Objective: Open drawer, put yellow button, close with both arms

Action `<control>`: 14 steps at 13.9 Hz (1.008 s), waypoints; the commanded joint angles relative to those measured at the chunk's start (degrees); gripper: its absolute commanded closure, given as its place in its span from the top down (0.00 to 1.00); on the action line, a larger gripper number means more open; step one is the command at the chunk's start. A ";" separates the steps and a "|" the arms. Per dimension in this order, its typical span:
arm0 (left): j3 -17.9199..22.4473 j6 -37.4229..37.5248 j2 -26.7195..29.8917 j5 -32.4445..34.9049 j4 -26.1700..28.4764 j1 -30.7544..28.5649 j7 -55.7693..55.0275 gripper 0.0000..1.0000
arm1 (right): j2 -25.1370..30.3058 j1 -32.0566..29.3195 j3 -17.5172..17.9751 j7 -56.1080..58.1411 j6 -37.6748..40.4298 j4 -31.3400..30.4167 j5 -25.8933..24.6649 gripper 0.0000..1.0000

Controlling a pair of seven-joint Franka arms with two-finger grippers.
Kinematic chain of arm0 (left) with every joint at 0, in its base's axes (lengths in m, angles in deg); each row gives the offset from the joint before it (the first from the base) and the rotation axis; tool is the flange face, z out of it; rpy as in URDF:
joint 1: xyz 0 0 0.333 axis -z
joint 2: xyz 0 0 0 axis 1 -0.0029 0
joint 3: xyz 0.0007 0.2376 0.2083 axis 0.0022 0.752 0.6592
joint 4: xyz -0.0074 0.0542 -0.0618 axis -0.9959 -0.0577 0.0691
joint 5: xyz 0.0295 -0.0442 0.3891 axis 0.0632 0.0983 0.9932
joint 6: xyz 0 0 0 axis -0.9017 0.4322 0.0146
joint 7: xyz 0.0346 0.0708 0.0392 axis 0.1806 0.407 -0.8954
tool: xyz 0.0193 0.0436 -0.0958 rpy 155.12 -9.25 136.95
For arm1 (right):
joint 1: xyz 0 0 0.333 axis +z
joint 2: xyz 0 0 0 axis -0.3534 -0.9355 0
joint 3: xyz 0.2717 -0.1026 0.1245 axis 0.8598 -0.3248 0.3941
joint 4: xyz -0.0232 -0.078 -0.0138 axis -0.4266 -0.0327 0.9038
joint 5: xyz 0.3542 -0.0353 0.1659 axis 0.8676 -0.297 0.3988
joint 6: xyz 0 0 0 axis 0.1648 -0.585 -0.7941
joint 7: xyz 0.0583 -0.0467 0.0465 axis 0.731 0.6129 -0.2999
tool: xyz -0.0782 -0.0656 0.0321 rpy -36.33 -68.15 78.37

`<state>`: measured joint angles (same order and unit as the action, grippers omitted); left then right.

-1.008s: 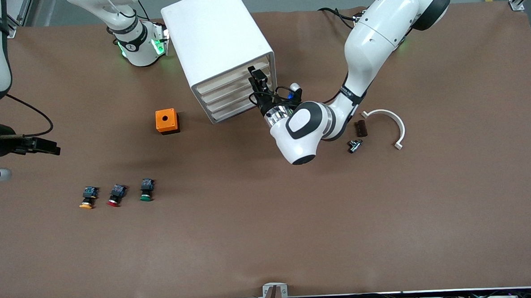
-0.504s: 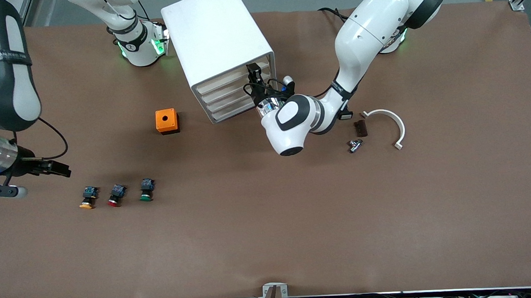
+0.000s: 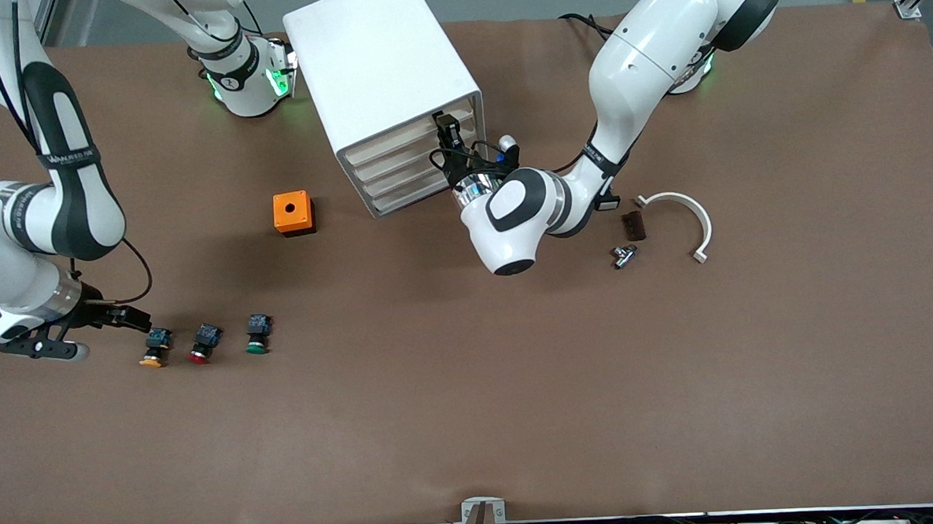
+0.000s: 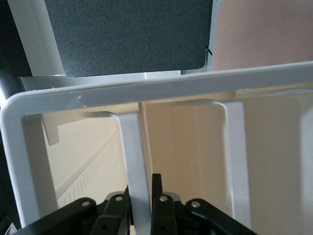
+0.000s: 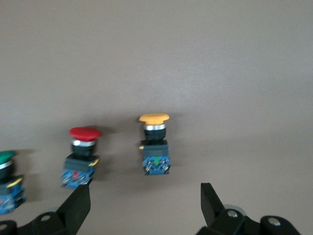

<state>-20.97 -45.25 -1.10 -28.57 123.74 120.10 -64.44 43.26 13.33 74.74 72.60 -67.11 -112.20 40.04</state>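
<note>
Front view: we see L gripper [image 3: 451,140] now clamped tight on top drawer [image 3: 406,139] pull, jaws narrowed from half-open a sec ago. L wrist view confirms: fingers [image 4: 157,188] pinch vertical handle bar [image 4: 133,161]. Drawer not yet out; we judge pull comes next. R gripper [image 3: 129,318] has swung down from arm's-end edge, now w/ jaws fully wide, empty, just beside yellow button [image 3: 154,348], approaching from its 10 o'clock. Red button [image 3: 203,343] + green button [image 3: 257,335] sit at its 3 o'clock, untouched.
</note>
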 commanded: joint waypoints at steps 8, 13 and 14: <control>0.76 -0.15 -0.06 -0.55 0.17 -4.68 -0.82 0.09 | -9.69 -1.68 1.03 0.71 -10.94 0.13 -0.03 1.00; 0.85 -1.55 -0.77 -0.38 -0.01 -10.13 -0.73 0.11 | -10.57 -1.86 1.12 0.97 -14.96 -1.53 -0.03 0.98; 0.85 -1.64 -0.85 -0.38 -0.01 -11.27 -0.82 0.11 | -10.57 -1.77 1.12 0.97 -16.03 -2.32 -0.03 0.93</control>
<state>-20.68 -45.59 -1.09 -28.85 123.74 110.62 -66.19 32.99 12.29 75.13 72.71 -80.31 -112.86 40.04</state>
